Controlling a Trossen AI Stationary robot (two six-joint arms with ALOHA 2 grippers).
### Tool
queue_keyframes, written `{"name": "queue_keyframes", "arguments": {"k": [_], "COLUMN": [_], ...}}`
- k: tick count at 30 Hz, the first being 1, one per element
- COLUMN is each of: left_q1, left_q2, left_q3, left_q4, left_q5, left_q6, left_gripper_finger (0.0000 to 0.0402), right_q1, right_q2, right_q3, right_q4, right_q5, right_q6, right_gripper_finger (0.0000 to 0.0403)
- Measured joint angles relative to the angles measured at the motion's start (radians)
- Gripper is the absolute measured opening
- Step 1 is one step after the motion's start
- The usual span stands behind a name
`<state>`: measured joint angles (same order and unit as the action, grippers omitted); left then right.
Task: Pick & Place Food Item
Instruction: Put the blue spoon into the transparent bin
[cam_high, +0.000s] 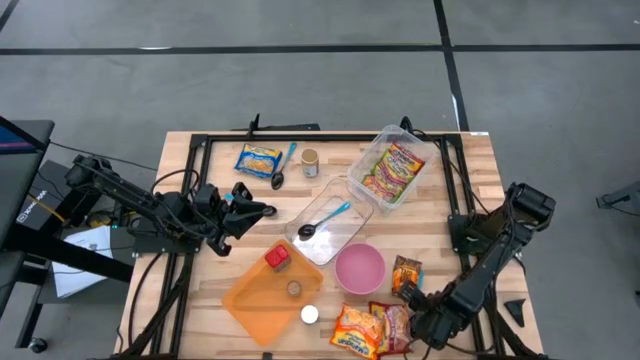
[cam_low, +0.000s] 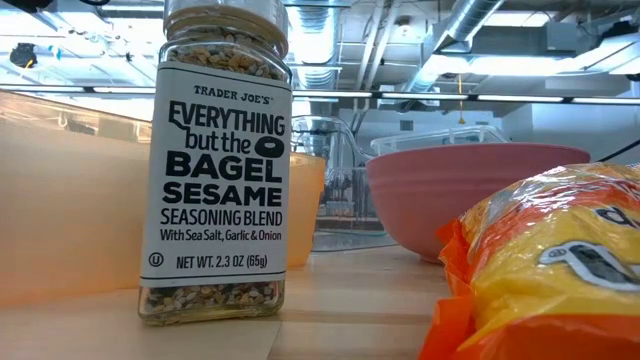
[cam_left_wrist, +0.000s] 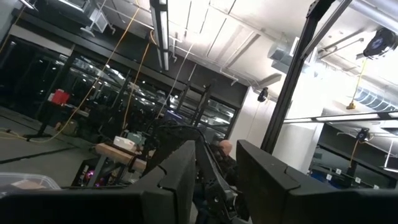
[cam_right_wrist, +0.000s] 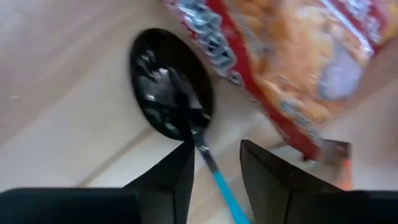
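In the right wrist view a black spoon (cam_right_wrist: 171, 84) with a blue handle (cam_right_wrist: 222, 186) lies on the wood beside a red-orange food packet (cam_right_wrist: 298, 68). My right gripper (cam_right_wrist: 216, 177) points down over it, open, one finger on each side of the handle, with a gap showing. In the high view this gripper (cam_high: 418, 325) is at the table's near edge, next to the snack packets (cam_high: 375, 328), and hides the spoon. My left gripper (cam_high: 255, 210) hangs raised over the table's left half, open and empty, its fingers (cam_left_wrist: 177, 180) aimed into the room.
An orange tray (cam_high: 250, 300) holds a red item (cam_high: 277, 258), and a seasoning jar (cam_low: 218, 170) stands beside the tray. A pink bowl (cam_high: 360, 268), a clear tub with a spoon (cam_high: 322, 226), a clear box of packets (cam_high: 392, 168), a small jar (cam_high: 310, 162) and a noodle packet (cam_high: 258, 158) lie farther back.
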<state>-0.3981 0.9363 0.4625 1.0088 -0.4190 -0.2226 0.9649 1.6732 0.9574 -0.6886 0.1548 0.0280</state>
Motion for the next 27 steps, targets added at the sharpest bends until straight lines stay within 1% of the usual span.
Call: {"name": "queue_keyframes", "arguments": {"k": [4,10,15,17,19,24,25,27], "left_q1": [0.0,0.0,0.0,0.0,0.0,0.0,0.0,0.0], "left_q2": [0.0,0.0,0.0,0.0,0.0,0.0,0.0,0.0], "left_q3": [0.0,0.0,0.0,0.0,0.0,0.0,0.0,0.0], "left_q4": [0.0,0.0,0.001,0.001,0.001,0.001,0.001,0.001], "left_q5": [-0.001,-0.002,-0.02,-0.026,-0.026,-0.026,-0.026,-0.026], "left_q6": [0.002,0.002,0.0,0.0,-0.001,0.0,-0.001,0.0], "left_gripper_finger": [0.0112,0.0112,0.0112,0.0112,0.0112,0.0112,0.0112,0.0112], "right_q1": [0.006,0.012,0.01,0.01,0.01,0.011,0.011,0.012], "right_q2": [0.0,0.0,-0.005,-0.005,-0.004,-0.003,-0.003,-0.003], "right_q3": [-0.02,-0.089,-0.118,-0.12,-0.121,-0.122,-0.122,-0.122], "right_q4": [0.002,0.121,0.157,0.158,0.158,0.154,0.154,0.154], "right_q5": [-0.003,-0.011,-0.015,-0.019,-0.02,-0.029,-0.028,-0.028], "right_q6": [-0.002,-0.002,0.031,0.032,0.036,0.082,0.094,0.124], "right_gripper_finger": [0.0121,0.0121,0.0116,0.0105,0.0085,0.0016,0.0011,0.0016]}}
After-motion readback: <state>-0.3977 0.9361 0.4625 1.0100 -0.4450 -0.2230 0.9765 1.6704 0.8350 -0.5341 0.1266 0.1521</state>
